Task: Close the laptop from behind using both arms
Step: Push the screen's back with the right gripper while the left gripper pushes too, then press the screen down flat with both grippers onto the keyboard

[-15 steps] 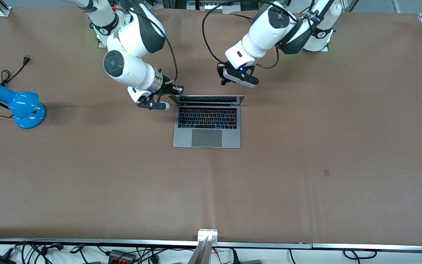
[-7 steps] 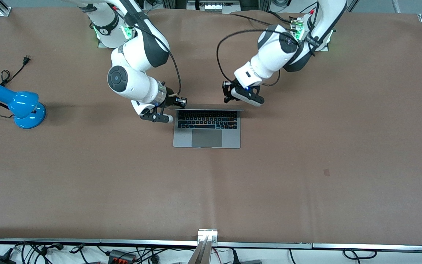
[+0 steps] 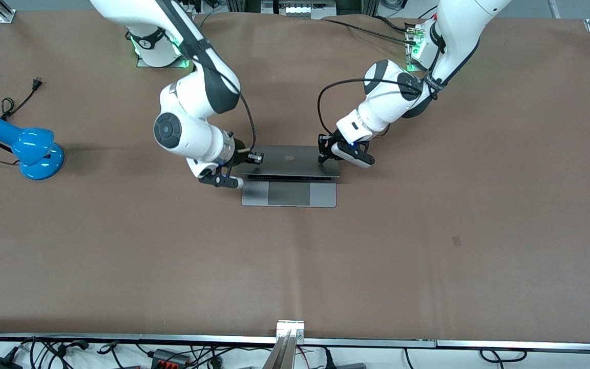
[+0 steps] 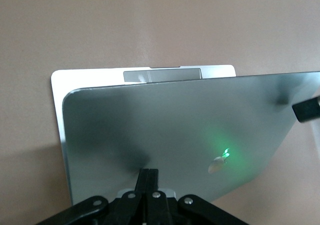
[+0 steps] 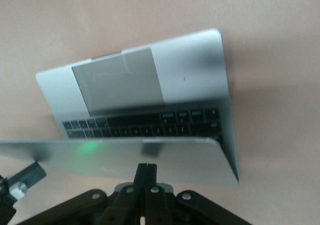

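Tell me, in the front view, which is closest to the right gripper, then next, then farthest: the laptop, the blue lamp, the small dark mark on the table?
1. Slim silver-grey laptop: touching the right gripper.
2. Blue desk lamp: right arm's end of the table.
3. Small dark mark: toward the left arm's end, nearer the camera.

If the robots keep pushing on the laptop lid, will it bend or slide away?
The laptop lid looks like stiff metal, so it probably swings down on its hinge, not bends. Its flat base lies on the brown mat, so sliding seems unlikely. Both shut pincers, left and right, press its back.
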Controlling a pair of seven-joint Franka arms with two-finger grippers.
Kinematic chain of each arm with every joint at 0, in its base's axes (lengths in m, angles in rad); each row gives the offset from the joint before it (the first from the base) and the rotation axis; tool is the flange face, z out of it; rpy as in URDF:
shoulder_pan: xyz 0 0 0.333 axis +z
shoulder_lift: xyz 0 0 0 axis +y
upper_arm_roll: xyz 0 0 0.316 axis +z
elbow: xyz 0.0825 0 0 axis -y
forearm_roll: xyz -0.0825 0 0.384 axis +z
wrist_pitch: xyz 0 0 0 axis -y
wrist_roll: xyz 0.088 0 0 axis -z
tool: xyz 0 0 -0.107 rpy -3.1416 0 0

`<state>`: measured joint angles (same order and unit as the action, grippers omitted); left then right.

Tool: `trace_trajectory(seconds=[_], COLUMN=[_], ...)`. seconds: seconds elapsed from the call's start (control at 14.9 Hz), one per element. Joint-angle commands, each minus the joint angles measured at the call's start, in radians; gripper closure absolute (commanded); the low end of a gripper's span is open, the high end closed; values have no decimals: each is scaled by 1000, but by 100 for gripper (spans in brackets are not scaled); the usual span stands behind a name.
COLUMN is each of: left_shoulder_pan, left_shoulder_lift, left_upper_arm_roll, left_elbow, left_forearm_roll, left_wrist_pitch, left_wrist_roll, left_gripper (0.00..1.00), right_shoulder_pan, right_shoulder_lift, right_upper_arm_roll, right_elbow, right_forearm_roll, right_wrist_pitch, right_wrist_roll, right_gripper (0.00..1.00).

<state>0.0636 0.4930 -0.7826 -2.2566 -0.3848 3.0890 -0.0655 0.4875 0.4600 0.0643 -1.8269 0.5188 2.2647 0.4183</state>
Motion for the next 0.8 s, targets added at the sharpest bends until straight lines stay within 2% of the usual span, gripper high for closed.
trace_trajectory(seconds=[0.0, 0.34, 0.74], left_shoulder_pan=[-14, -54, -136], left_shoulder_lift=[53, 119, 188], left_upper_arm_roll=[32, 88, 187], left_elbow=[48, 107, 167], left_forearm_roll=[-9, -9, -9], left_wrist_pitch=[10, 11, 13], left_wrist_roll=[68, 114, 150], left_gripper=[99, 99, 99], right_shoulder_pan=[-18, -27, -32], right_shoulder_lift=[69, 147, 239], right_upper_arm_roll=[3, 3, 3], right_elbow=[75, 132, 192], right_forearm_roll=[3, 4, -6], right_wrist_pitch=[-4, 9, 36], right_wrist_roll=[-32, -55, -56], right_gripper=[100, 100, 100])
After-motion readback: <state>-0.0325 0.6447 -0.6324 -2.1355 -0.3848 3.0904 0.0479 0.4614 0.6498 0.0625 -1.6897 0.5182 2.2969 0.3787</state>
